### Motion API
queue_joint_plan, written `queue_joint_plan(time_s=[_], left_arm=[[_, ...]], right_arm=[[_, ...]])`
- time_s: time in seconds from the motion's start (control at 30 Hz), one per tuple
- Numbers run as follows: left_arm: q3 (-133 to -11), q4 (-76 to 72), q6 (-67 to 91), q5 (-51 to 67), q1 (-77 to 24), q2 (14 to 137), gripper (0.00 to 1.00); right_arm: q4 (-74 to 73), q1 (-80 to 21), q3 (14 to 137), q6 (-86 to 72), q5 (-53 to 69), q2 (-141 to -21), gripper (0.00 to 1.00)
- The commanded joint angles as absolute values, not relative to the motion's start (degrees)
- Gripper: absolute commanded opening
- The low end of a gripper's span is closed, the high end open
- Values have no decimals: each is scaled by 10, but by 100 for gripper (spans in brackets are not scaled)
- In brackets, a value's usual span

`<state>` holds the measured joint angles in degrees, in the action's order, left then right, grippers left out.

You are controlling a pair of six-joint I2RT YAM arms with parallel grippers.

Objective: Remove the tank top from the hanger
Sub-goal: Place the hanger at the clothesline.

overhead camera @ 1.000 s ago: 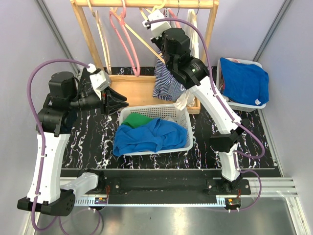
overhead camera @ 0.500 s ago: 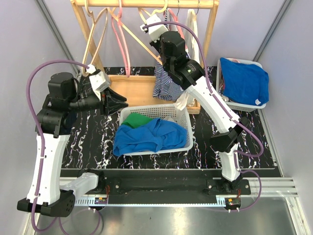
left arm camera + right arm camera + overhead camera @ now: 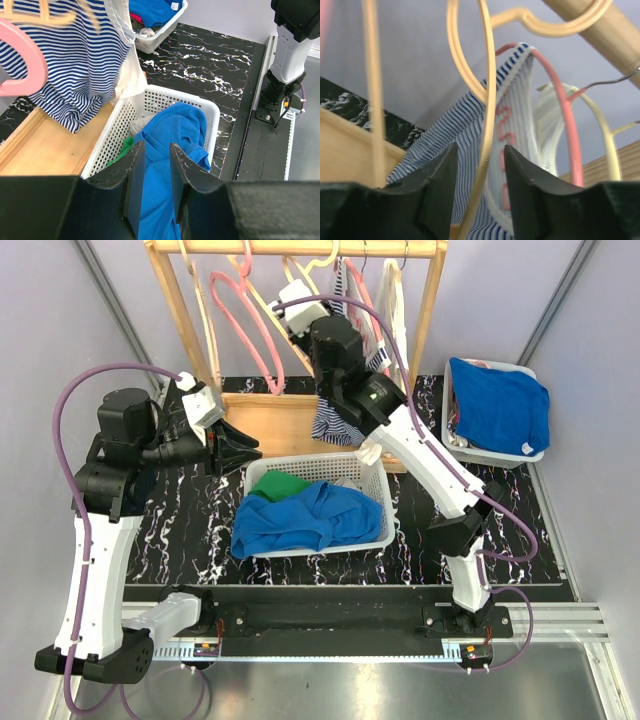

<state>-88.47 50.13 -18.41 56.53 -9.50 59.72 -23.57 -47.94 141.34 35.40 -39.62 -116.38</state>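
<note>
The blue-and-white striped tank top (image 3: 335, 420) is seen hung from the wooden rail (image 3: 300, 248) of the rack at the back of the black marbled table (image 3: 190, 530), its hem hanging just behind the white basket (image 3: 320, 462). In the right wrist view its strap is looped over a red hanger (image 3: 565, 115), so the garment is not yet off. The right tool (image 3: 479, 150) is raised to the rail beside it. Its jaws are held apart, and a yellow hanger (image 3: 487, 100) runs through the gap without being clamped. The left tool (image 3: 156, 147) is held out by the back left corner of the white basket, its jaws parted a little with nothing between them. A cream garment (image 3: 127, 75) is hung just beside the tank top, and an unloaded pink hanger (image 3: 30, 60) is seen further left. Blue cloth (image 3: 310, 515) and green cloth (image 3: 280, 485) are piled in the white basket. A second basket (image 3: 490, 455) at the right is filled with more blue cloth (image 3: 500, 405), on which a small white tag (image 3: 175, 6) is sewn. Its print is too small to be read.
</note>
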Motion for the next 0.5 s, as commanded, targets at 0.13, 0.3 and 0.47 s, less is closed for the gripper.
queue_joint_plan(time_s=[0.13, 0.3, 0.47], left_arm=[[-904, 484, -180, 576, -98, 592, 30], [-903, 481, -177, 579, -98, 592, 31], [-901, 480, -177, 573, -97, 589, 31]], right_arm=[[-242, -529, 1379, 362, -408, -1098, 94], [-236, -548, 1331, 350, -403, -1032, 100], [-289, -555, 1300, 253, -327, -962, 98]])
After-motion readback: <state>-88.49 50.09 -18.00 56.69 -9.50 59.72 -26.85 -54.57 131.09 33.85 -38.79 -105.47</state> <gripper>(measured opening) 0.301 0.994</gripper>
